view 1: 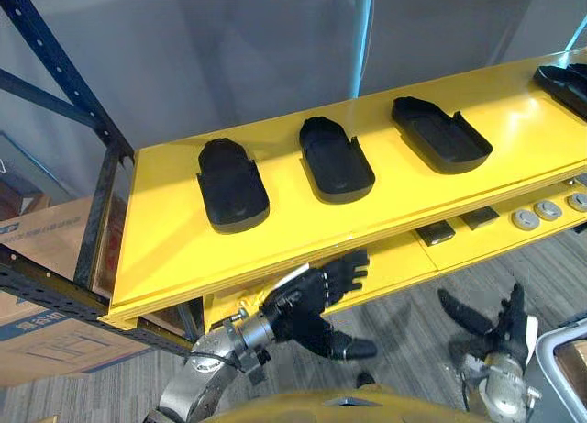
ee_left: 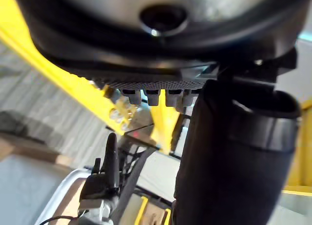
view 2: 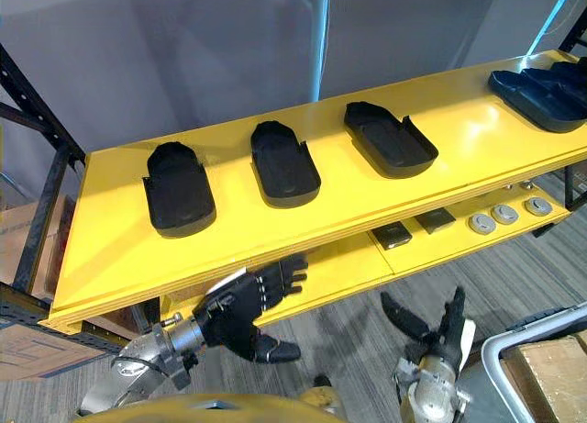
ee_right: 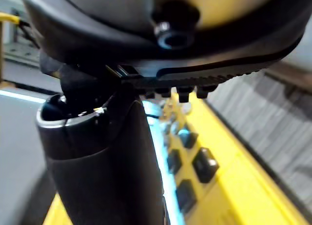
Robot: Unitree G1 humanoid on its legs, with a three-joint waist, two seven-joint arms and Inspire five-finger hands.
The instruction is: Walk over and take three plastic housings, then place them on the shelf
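Observation:
Three black plastic housings (view 1: 232, 184) (view 1: 336, 159) (view 1: 440, 134) lie in a row, hollow side up, on the yellow top shelf (view 1: 165, 249). More black housings (view 1: 564, 82) sit at the shelf's far right end. My left hand (view 1: 307, 299) hangs below the shelf's front edge with its fingers relaxed and spread, holding nothing. Lower right, my right hand (view 1: 495, 327) is over the floor with straight fingers, also empty. Both hands are well below the housings and touch none of them.
A lower yellow shelf holds small dark blocks (view 1: 436, 232) and grey round discs (view 1: 548, 210). A blue rack upright (view 1: 64, 74) and cardboard boxes (view 1: 46, 331) stand at the left. A grey-framed cart (view 2: 541, 336) with a wooden box is at the lower right.

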